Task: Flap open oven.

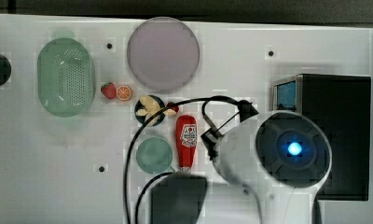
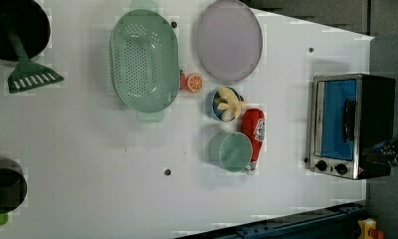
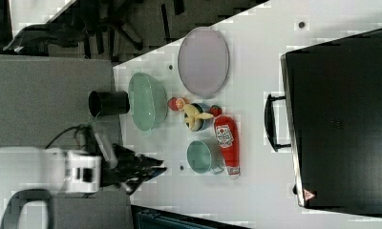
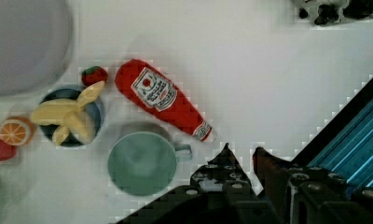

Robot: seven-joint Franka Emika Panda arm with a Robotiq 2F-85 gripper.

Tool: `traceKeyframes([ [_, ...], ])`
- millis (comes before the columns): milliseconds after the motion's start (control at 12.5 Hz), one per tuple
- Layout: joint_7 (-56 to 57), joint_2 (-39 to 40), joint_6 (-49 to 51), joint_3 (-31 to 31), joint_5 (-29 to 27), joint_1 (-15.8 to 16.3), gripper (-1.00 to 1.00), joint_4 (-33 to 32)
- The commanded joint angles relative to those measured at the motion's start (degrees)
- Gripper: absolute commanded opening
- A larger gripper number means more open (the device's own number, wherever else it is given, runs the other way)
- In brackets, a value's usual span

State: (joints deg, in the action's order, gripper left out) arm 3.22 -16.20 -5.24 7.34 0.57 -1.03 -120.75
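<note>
The oven (image 2: 351,127) sits at one end of the white counter (image 2: 97,149), at the left view's right edge, and I'll place everything else from it. Its blue-tinted glass door (image 2: 339,119) is closed flat against the silver frame, the dark handle (image 2: 349,119) lying across the glass, and two black knobs (image 2: 331,167) sit in a strip beside the door. In the right view the oven's black top (image 3: 342,124) takes up much of the right side, with the handle (image 3: 271,123) standing out from the front.

The hand (image 4: 240,156) hangs over the bare counter just in front of the oven's door, not touching it. In the wrist view its two dark fingertips (image 4: 226,154) stand close together with a narrow gap of counter between them and nothing gripped; the hand is released, or nearly closed on air. In the top view the arm's white body (image 1: 268,154) covers part of the oven's front.

Nearest to the oven's door lies a red ketchup bottle (image 2: 254,132) on its side. Just beyond it, farther from the oven, a pale green cup (image 2: 234,152) stands touching or almost touching the bottle. Beside these is a blue bowl holding a banana (image 2: 226,104). Farther still from the oven come an orange slice (image 2: 194,82), a green colander (image 2: 145,59) and a pale round plate (image 2: 228,40). At the counter's far end from the oven are a dark pot with a green spatula (image 2: 25,69) leaning out of it.
</note>
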Motion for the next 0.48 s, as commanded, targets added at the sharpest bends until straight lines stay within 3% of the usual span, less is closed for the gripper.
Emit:
traceKeyframes([
  [80, 13.34, 1.64, -3.86, 3.65, 0.89, -1.28, -0.65, -0.35],
  [480, 38.99, 7.28, -16.53, 8.92, 9.21, -1.39, -0.65, -2.22],
])
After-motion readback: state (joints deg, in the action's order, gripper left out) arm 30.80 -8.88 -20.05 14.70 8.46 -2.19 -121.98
